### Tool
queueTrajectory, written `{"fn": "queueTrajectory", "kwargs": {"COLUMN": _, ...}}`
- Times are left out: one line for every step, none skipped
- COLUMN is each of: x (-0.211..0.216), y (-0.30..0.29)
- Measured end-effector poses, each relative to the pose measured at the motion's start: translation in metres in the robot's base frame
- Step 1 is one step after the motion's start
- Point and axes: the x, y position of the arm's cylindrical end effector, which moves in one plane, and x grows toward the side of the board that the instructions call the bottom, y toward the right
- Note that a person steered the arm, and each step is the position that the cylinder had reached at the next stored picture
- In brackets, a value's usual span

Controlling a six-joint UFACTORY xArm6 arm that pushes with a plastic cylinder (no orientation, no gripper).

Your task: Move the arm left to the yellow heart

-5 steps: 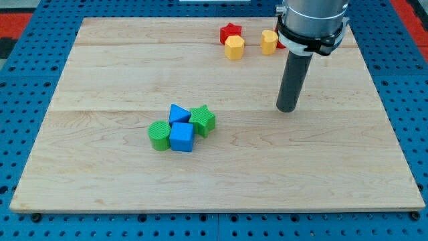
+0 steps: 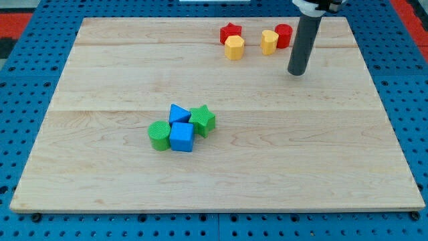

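Gripper: none fitted, no jaw state to log. I noted my tip near yellow heart, heart lying toward view's upper left.

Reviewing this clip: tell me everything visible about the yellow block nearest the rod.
The yellow heart is a small, matte, plastic-looking block with a flat top, lying near the view's top edge of the wooden board. A red block sits right beside it on the view's right, apparently touching. A yellow hexagon-like block lies apart to its left. My tip rests below and right of it, not touching.
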Motion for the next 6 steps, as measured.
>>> {"fn": "queueTrajectory", "kwargs": {"x": 0.000, "y": -0.028}}
{"fn": "queueTrajectory", "kwargs": {"x": 0.000, "y": -0.079}}
{"fn": "queueTrajectory", "kwargs": {"x": -0.012, "y": -0.100}}
{"fn": "queueTrajectory", "kwargs": {"x": -0.040, "y": -0.069}}
{"fn": "queueTrajectory", "kwargs": {"x": -0.050, "y": -0.073}}
{"fn": "queueTrajectory", "kwargs": {"x": -0.067, "y": -0.070}}
